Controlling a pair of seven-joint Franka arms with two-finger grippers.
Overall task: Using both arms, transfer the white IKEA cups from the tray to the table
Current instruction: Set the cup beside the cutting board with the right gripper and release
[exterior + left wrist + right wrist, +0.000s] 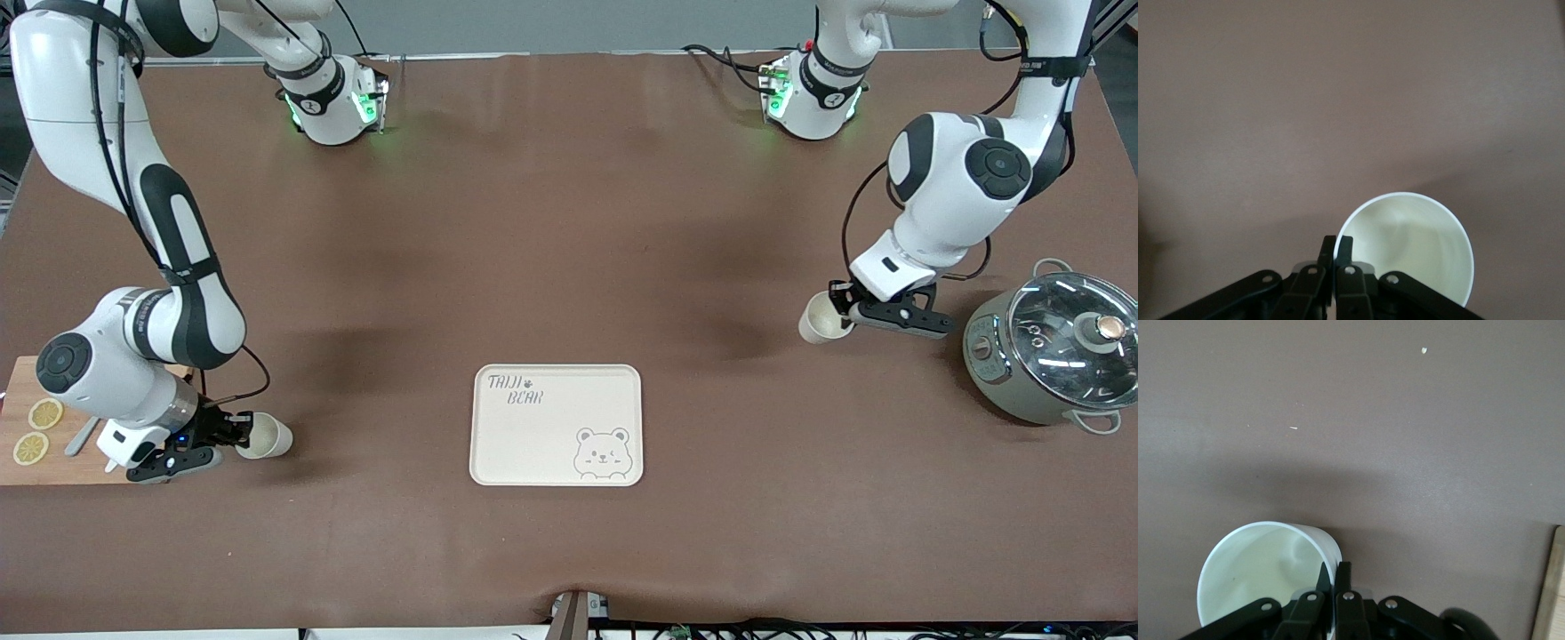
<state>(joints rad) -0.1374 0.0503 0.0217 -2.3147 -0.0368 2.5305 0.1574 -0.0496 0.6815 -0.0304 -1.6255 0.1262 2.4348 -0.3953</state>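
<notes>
My left gripper [843, 311] is shut on the rim of one white IKEA cup [820, 320], over the brown table at the left arm's end beside the pot. In the left wrist view the fingertips [1336, 241] pinch the cup [1411, 248] wall, one finger inside and one outside. At the right arm's end, my right gripper [238, 434] is shut on the rim of the other cup [268, 436], just off the wooden board. The right wrist view shows its fingertips [1336, 568] clamped on that cup [1258, 568]. Both cups are held tilted.
A beige tray [533, 444] with a bear drawing lies in the middle, toward the front camera. A grey-green pot [1053, 360] with a glass lid stands at the left arm's end. A wooden board [53, 462] with lemon slices [44, 414] lies at the right arm's end.
</notes>
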